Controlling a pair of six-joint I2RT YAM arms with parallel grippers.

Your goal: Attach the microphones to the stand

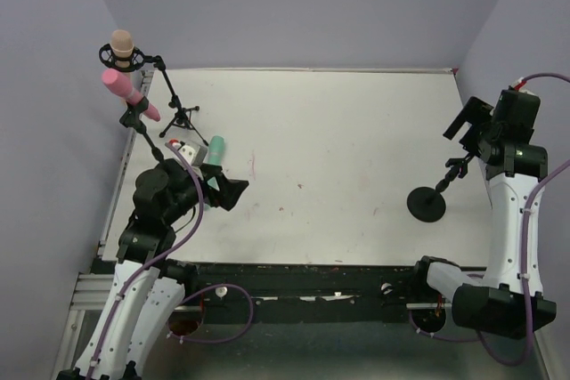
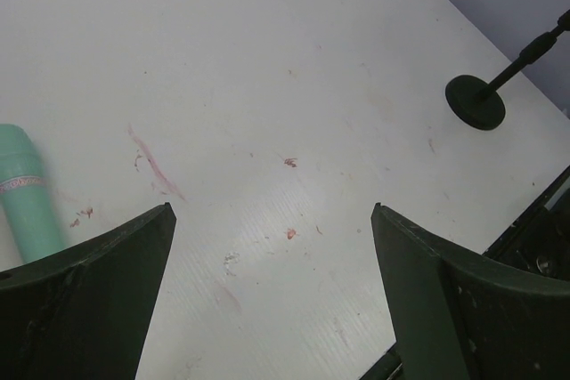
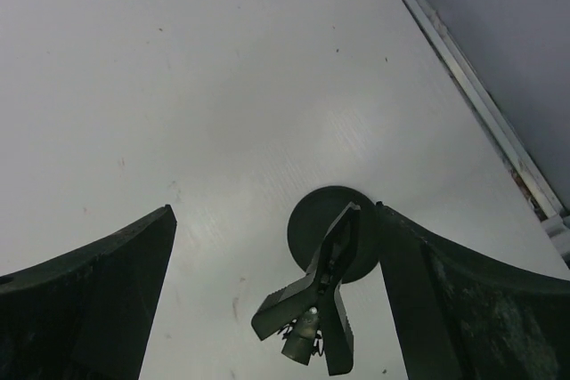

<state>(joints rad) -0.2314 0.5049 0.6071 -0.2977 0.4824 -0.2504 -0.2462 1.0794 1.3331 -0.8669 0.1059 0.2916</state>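
Beside the teal microphone [image 2: 22,189], the left gripper [image 2: 272,211] hangs open, as does the right gripper [image 3: 273,209].

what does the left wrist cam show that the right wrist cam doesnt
Only left wrist: the teal microphone lying at the left edge, and pink smudges on the table. Only right wrist: the empty clip seen from above, and the table's rail. Both: the round-base stand and the table, framed by the open left claw and open right claw.

Robot lab bench — white table [image 1: 356,131], plain lilac walls [image 1: 294,6], bolted arm bases [image 1: 481,304].
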